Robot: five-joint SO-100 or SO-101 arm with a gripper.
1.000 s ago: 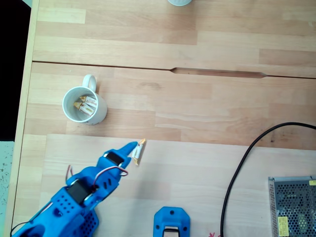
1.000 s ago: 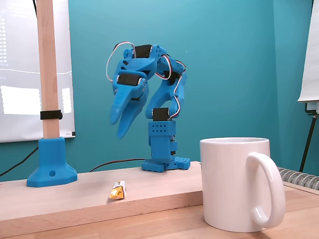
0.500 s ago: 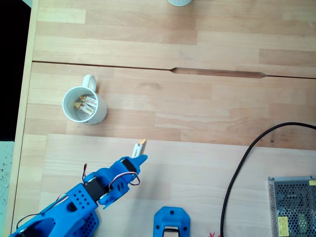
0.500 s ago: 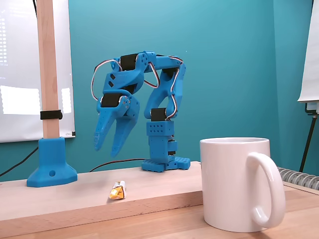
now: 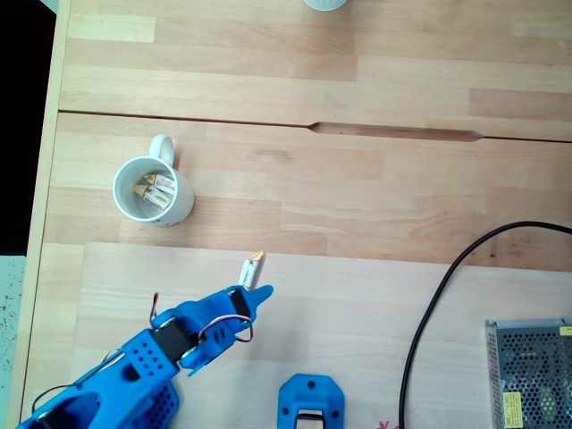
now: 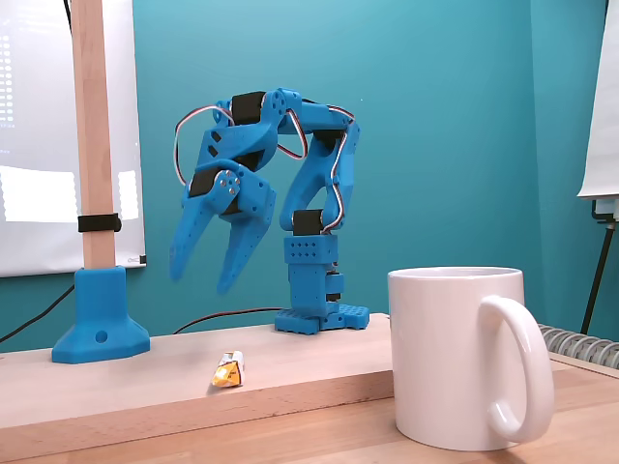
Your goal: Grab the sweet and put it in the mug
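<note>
Fixed view from above: left to right, the white mug (image 5: 152, 190) already holds wrapped candies; lower down, the blue gripper (image 5: 239, 308) points toward the sweet (image 5: 251, 268), which lies flat on the table (image 5: 375, 89). From the side, its jaws hang wide apart and empty above the sweet (image 6: 229, 370). It looks light, crinkly and slippery; pinching across the wrapped middle seems safest.

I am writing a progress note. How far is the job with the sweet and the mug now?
Done: the mug already holds wrapped sweets. In hand: nothing; the gripper hangs open above the board, jaws apart. Left: the sweet lies on the wooden board just beyond the fingertips, so the grasp, the carry and the drop are all still to do.
</note>
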